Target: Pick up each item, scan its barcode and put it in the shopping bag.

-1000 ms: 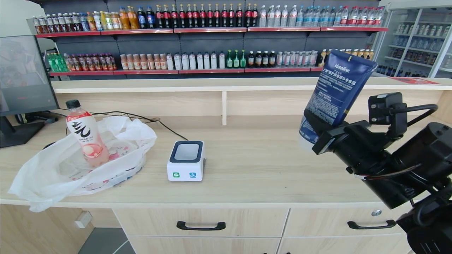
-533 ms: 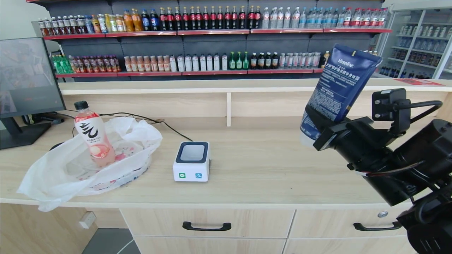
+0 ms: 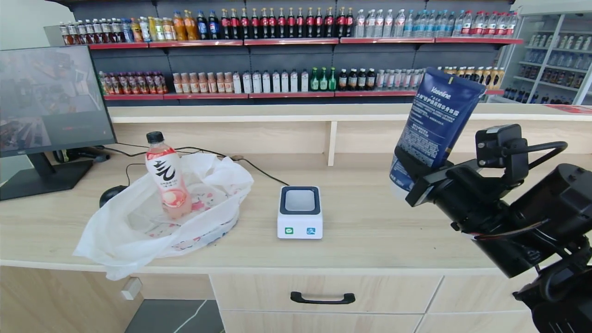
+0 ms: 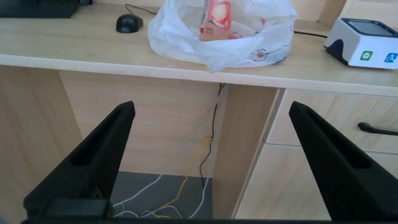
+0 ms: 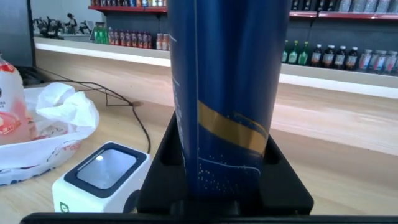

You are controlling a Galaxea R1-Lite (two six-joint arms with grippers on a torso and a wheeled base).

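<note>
Reading the last second's whole-frame slide in the head view as camera motion, not as things moving on the counter [image 3: 370, 231]. Seeing a narrower gap between the blue lotion tube [image 3: 434, 120] and the barcode scanner [image 3: 299, 210] than a second ago, though still well apart: tube up off the counter, to the scanner's right. Holding it with the right gripper [image 3: 416, 178] clamped tight on the lower end, crimped end up and leaning toward the robot's right. From the right wrist view: looking past the tube at the scanner window, off to one side, not over it yet. Left gripper [image 4: 211, 109]: spread wide, nothing in it, low in front of the cabinet [image 4: 143, 124] below the counter edge. Already in the white shopping bag [image 3: 138, 231]: pink drink bottle [image 3: 167, 178], standing upright, so counting that item as done. Judging the current step as carry-to-scan for the tube, with scan not yet done and bagging after. Next: bring the tube over the scanner window, barcode side facing it; cannot tell from here where the barcode sits. Then on past the scanner to the bag at the left. Worth watching for a clip on the upright bottle at drop-in.
</note>
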